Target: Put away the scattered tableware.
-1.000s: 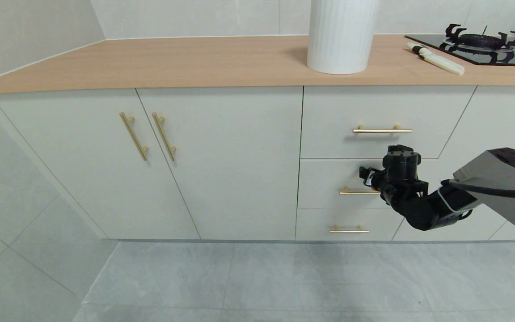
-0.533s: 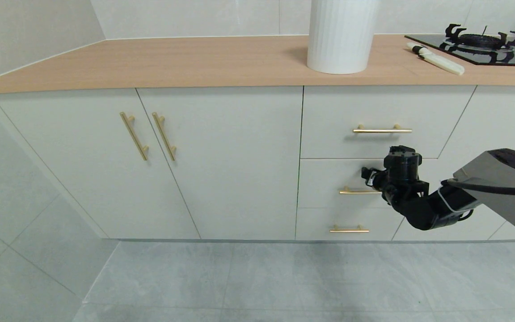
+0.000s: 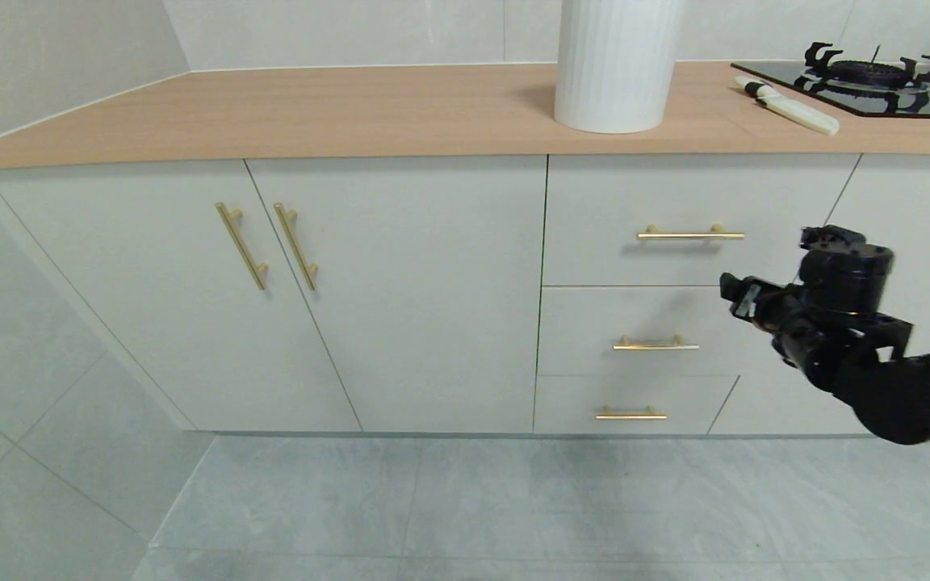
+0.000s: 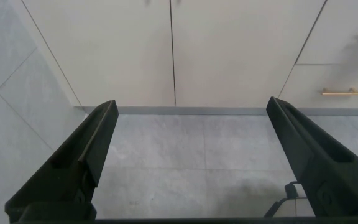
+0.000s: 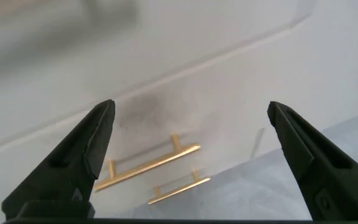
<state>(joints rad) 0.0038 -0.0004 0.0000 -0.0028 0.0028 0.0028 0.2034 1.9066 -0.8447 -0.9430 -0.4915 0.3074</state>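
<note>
A pale utensil point(image 3: 788, 105), possibly a sheathed knife, is lying at the far right of the wooden bench point(image 3: 312, 113). It is sitting just beside the black stove point(image 3: 877, 81) and to the right of a tall white ribbed container point(image 3: 614, 64).

Below the bench, two pale cabinet doors point(image 3: 271, 290) are showing at left. A stack of three drawers is showing at right, each fitted with a gold bar.

The right gripper point(image 3: 735, 292) is being held in front of the drawers, at the right edge of the stack. It is sitting at a height between the top drawer handle point(image 3: 691, 236) and the middle drawer handle point(image 3: 655, 346), apart from both. Its jaws are being held wide apart, with nothing gripped between them.

The left gripper point(image 4: 191, 104) is being held well back from the cabinets, pointing towards them. Its jaws are likewise spread wide and gripping nothing.
</note>
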